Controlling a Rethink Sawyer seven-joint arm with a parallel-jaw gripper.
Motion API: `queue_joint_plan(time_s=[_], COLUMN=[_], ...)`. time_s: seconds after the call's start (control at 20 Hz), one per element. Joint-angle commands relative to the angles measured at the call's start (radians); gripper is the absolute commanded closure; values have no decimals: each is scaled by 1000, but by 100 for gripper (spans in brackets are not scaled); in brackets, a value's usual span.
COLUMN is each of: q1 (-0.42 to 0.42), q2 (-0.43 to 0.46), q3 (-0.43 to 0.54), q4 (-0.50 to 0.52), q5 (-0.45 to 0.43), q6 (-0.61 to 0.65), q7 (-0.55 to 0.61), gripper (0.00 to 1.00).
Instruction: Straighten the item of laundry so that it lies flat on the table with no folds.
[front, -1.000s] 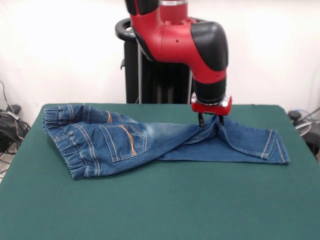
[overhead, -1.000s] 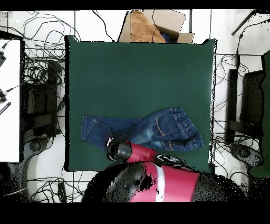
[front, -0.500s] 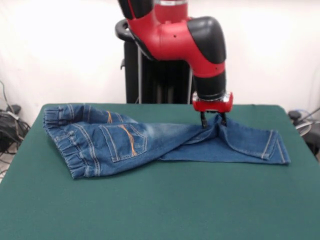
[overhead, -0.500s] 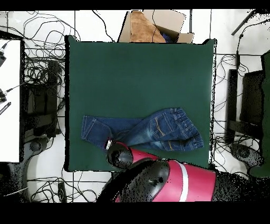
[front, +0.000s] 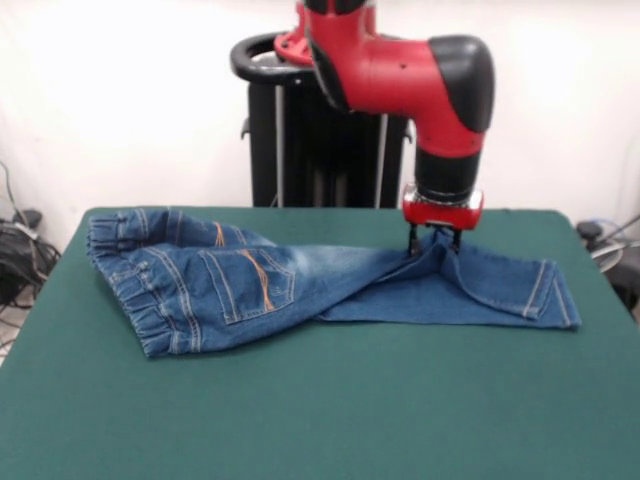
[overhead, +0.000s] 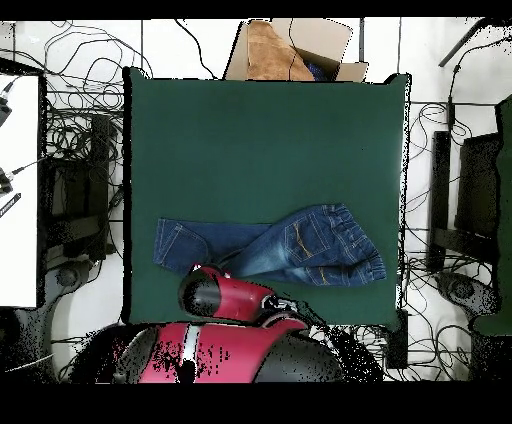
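Front view: the jeans (front: 300, 285) lie across the far half of the table (front: 320, 420), waistband toward the picture's left edge, hems toward the right. The two legs are folded one over the other, and the upper layer rises in a peak near the knee. Directly over that peak hangs the gripper (front: 433, 240), its two short black fingers (front: 413, 238) straddling a raised pinch of denim and apparently closed on it. From the jeans, the near half of the green top stretches bare to the picture's bottom edge; a narrow green strip separates the waistband from the table's left edge and another separates the hems from the right edge. The black pedestal (front: 310, 140) stands behind the table's far edge.

Overhead view: the jeans (overhead: 270, 248) lie in the lower half of the table (overhead: 265, 140), close to the edge by the robot. The red arm (overhead: 235, 300) covers that edge below the jeans and hides the gripper. Above the jeans the felt lies bare to the far edge, where a cardboard box (overhead: 290, 50) sits beyond it.
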Motion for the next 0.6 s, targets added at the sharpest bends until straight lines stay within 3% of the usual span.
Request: queue_joint_plan(time_s=[0.05,0.6], q1=[113,146], q2=[151,220], q3=[-60,-99], q4=[-242,-283], q5=[102,40], q6=[22,-182], q7=[142,164], gripper=[0,0])
